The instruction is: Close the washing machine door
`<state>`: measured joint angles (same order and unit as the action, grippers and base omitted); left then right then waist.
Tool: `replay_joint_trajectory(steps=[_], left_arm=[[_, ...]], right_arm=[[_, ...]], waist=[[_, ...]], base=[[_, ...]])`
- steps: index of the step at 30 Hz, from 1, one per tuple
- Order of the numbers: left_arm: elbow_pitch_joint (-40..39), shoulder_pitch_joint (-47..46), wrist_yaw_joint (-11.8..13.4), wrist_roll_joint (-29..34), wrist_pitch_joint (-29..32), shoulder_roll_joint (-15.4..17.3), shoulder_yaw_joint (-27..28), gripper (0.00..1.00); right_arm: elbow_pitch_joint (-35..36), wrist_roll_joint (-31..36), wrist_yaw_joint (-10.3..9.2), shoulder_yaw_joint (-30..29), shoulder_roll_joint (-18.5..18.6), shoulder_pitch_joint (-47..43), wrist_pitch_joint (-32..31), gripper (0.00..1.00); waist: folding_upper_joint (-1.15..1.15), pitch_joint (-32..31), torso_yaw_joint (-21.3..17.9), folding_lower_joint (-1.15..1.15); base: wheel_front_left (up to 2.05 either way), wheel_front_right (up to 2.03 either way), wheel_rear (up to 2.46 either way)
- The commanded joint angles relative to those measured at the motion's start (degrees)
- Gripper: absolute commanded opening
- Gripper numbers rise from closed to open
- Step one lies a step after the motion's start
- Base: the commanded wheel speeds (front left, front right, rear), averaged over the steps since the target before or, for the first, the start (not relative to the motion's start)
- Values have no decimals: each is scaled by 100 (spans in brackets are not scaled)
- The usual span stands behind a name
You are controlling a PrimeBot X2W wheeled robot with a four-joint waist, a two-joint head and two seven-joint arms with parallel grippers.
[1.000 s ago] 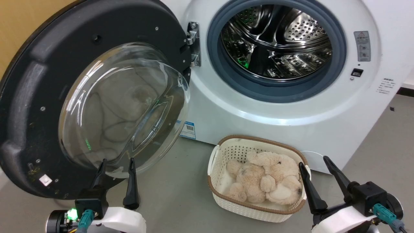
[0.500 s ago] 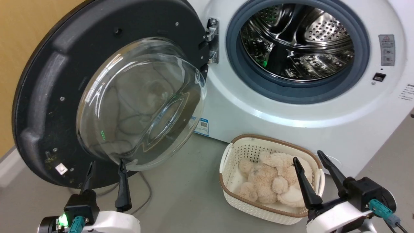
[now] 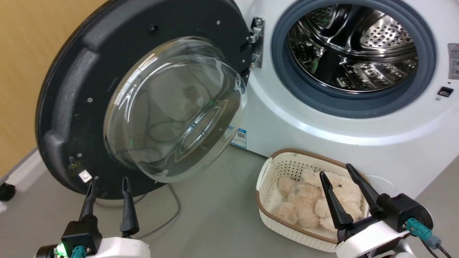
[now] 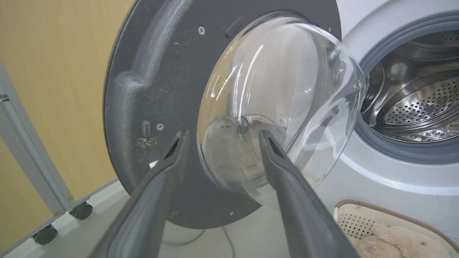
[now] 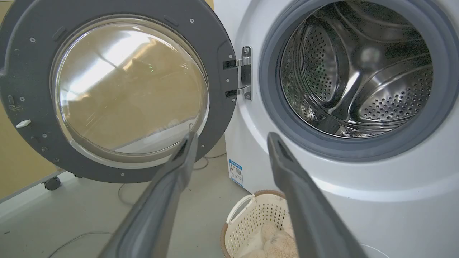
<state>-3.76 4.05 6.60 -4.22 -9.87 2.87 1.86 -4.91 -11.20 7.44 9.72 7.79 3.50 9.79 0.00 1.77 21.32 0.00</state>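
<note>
Head view: we see the washing machine door (image 3: pixel 89 104) swung wide open, left of the washing machine (image 3: pixel 322 118), hung on its metal hinge (image 3: pixel 256 43).
Step in hand: we judge this the approach; nothing touches the door yet.
Our left hand (image 3: pixel 107 186): fingers spread, empty, low before the door's bottom rim.
Our right hand (image 3: pixel 335 175): fingers spread, empty, above the white woven basket (image 3: pixel 265 179) of plush toys on the floor.
Next move: we reckon the left hand must get behind the door's free edge and sweep it toward the opening until it latches.
Materials: matte black rim dotted with screws; bulging clear glass bowl (image 4: pixel 272 107), glossy with reflections; grey rubber ring (image 5: pixel 272 89); perforated steel drum (image 5: pixel 358 71).
</note>
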Motion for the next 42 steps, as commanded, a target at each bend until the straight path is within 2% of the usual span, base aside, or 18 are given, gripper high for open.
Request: replay_joint_trajectory(steps=[1,41,42], left_arm=[[-42,103,49,-35,-59,1,10,100],[-35,152,200,-189,-513,1,-14,100],[-33,148,199,-187,-513,1,-17,49]], right_arm=[[-27,-50,3,38,50,97,67,100],[-109,-459,5,286,206,52,520,100],[-105,-456,5,276,207,44,520,100]], waist=[[0,6,54,0],[0,108,1007,0],[0,114,1008,0]], base=[[0,0,0],[0,0,0],[0,0,0]])
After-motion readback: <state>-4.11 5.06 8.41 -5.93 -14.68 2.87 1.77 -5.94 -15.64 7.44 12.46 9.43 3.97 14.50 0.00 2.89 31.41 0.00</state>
